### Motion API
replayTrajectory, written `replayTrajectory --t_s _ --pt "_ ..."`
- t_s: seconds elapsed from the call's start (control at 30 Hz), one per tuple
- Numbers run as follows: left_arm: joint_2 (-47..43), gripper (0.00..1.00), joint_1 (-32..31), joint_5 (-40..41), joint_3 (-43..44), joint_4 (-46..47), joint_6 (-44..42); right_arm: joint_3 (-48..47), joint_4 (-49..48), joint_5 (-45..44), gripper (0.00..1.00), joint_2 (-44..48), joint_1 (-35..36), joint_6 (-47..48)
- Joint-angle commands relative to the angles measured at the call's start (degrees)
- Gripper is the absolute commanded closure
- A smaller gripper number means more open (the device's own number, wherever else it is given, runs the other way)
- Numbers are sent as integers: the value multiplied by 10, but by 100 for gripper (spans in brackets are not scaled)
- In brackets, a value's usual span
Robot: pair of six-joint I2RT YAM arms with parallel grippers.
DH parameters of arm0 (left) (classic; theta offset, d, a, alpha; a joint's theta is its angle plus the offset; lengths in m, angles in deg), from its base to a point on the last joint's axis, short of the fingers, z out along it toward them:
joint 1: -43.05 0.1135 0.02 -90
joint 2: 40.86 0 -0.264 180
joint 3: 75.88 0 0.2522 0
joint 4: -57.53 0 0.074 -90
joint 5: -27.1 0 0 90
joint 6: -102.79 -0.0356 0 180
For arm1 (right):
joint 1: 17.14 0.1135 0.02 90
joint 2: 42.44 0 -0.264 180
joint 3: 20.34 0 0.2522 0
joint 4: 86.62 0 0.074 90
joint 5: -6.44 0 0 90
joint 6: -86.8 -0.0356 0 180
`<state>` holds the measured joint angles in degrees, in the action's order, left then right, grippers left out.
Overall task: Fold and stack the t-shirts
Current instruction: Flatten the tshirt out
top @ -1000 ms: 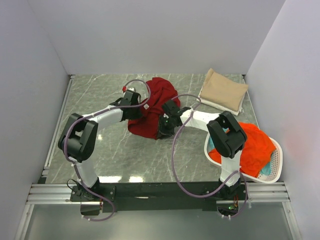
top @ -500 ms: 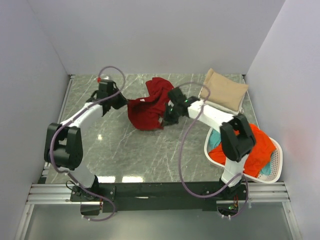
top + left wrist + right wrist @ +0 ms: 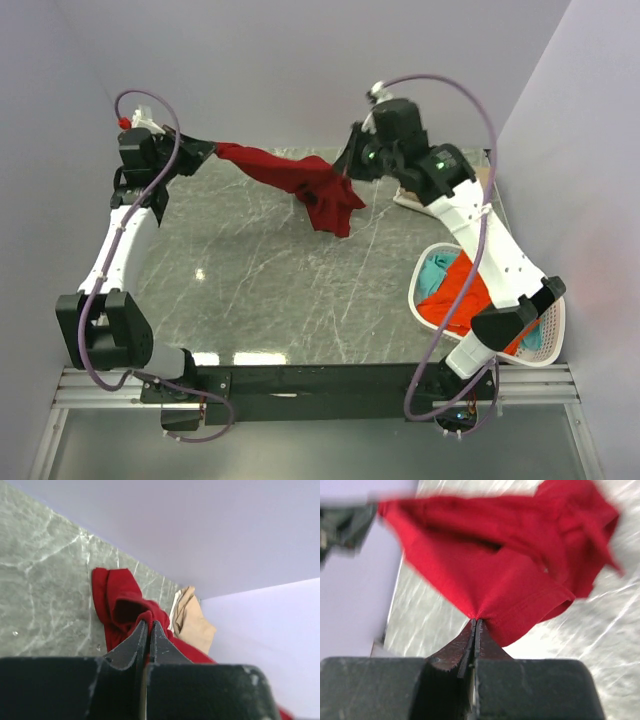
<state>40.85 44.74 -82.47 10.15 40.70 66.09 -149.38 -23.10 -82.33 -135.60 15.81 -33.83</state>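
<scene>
Near right corner: white basket (image 3: 552, 335) at the table (image 3: 250, 290) edge. An orange-red shirt (image 3: 465, 295) is heaped in it, with a teal shirt (image 3: 434, 270) showing at the basket's left side, partly under the orange one.

Mid table: bare grey marble.

Far half: dark red shirt (image 3: 300, 180) is held up between the two arms and pulled into a band from left to right. A loose bunch hangs down near the right end. Cannot tell whether its lowest fold touches the marble.

Left gripper (image 3: 205, 150) is at the far left, with its jaws pressed together on one end of the cloth; the wrist view shows red fabric pinched between the tips. Right gripper (image 3: 348, 170) is at far centre-right, jaws clamped on a hem, with cloth fanning out from the pinch.

Far right corner: tan shirt (image 3: 192, 620) lies flat by the back wall, beyond the red one.
</scene>
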Motion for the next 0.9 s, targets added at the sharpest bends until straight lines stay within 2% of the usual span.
replayTrajectory --t_s 0.0,0.1,0.17,0.2,0.23,0.27,0.33,0.37,0.47,0.5,0.63,0.87 --pt "22 100 30 -56 0 48 -8 49 29 36 100 1 59 -8" --pt "61 100 59 -59 -21 84 -30 83 -2 70 100 -30 145 -14" --pt "112 97 74 -46 -12 94 -56 70 -13 131 97 -60 190 -14" --pt "156 87 79 -42 18 79 -84 63 -16 145 81 -85 199 -14" --pt "178 55 87 -41 36 48 -95 46 -17 160 73 -95 205 -14" --pt "197 37 89 -40 52 33 -112 40 -18 162 58 -105 210 -10" --pt "218 14 94 -29 84 -3 -121 54 -32 162 48 -105 201 -9" --pt "215 11 93 -19 86 -17 -131 64 -37 152 43 -100 194 -10" --pt "185 7 93 24 67 -54 -140 128 -64 166 42 -88 134 -24" --pt "171 7 94 38 55 -64 -144 166 -87 170 42 -84 94 -28" --pt "123 10 88 59 -10 -98 -139 223 -115 144 42 -79 16 -20" --pt "50 17 18 155 -111 -173 -138 239 -133 112 45 -137 -53 23"
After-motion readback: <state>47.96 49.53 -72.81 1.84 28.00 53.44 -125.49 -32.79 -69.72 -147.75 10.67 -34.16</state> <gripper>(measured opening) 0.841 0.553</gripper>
